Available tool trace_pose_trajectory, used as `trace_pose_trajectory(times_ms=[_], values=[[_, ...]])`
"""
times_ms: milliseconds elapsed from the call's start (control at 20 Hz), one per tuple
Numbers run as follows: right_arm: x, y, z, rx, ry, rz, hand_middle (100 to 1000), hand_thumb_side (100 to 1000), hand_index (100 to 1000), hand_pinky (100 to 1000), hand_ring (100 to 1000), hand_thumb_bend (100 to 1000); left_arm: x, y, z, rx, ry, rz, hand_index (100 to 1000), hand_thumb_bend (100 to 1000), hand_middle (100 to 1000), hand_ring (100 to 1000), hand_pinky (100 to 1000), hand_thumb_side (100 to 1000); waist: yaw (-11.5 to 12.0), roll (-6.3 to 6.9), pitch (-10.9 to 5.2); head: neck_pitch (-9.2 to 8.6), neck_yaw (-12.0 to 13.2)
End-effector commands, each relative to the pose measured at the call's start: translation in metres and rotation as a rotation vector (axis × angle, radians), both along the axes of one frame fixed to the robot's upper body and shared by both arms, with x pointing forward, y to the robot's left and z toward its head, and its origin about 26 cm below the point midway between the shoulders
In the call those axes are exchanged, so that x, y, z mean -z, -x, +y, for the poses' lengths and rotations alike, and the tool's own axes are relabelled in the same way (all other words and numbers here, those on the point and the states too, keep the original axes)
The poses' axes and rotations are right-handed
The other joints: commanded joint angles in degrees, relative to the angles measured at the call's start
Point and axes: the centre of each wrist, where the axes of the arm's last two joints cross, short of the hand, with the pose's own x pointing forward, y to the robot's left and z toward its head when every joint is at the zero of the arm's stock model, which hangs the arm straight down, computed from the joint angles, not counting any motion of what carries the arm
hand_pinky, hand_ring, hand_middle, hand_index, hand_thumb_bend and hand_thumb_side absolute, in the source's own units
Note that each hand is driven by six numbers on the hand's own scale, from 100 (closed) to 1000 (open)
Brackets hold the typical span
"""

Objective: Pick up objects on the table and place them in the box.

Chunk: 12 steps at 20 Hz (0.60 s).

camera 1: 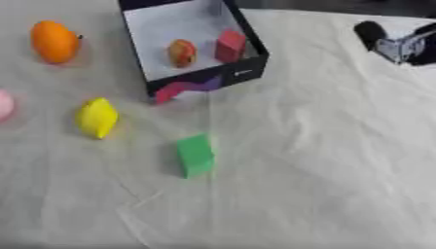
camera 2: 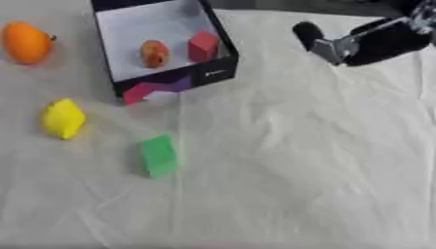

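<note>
Though upright, green block [camera 1: 195, 155] has no longer side.

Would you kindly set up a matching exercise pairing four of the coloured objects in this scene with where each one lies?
Things:
1. red block
2. green block
3. orange fruit
4. yellow lemon

Places:
A. on the cloth, left of the box, near the far edge
B. inside the box
C. on the cloth in front of the box, nearest the camera
D. on the cloth, left of the green block

Pairs: 1-B, 2-C, 3-A, 4-D
</note>
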Motion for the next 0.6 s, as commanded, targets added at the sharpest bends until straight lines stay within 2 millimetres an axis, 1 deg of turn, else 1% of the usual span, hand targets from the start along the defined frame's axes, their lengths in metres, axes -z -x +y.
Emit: trace_pose_trajectory(times_ms=[50,200,250,350,600], values=[[0.001,0.001,0.007,-0.01,0.126,-0.025,810,153,912,833,855,100,-0.007,0.002,0.007,-0.009,-0.037,-0.013,715,100,596,744,890,845,-0.31,0.8,-2.0,0.49,0.73],[0.009,-0.003,0.013,-0.022,0.182,-0.015,803,168,907,830,848,100,-0.007,0.002,0.007,-0.01,-0.041,-0.011,715,100,596,744,890,846,-0.61,0.77,-1.94,0.62,0.94],[0.012,-0.004,0.015,-0.029,0.2,-0.013,801,202,905,827,845,100,-0.007,0.002,0.007,-0.009,-0.042,-0.01,715,100,596,744,890,847,-0.66,0.75,-1.92,0.64,1.08],[0.016,-0.007,0.021,-0.045,0.237,-0.008,801,236,905,827,845,100,-0.007,0.002,0.007,-0.006,-0.042,-0.01,715,100,597,744,890,846,-0.7,0.71,-1.89,0.69,1.49],[0.027,-0.019,0.03,-0.053,0.3,0.008,802,280,907,826,847,100,-0.009,0.001,0.006,-0.001,-0.045,-0.017,716,100,597,745,890,843,-0.66,0.5,-1.93,0.84,1.75]])
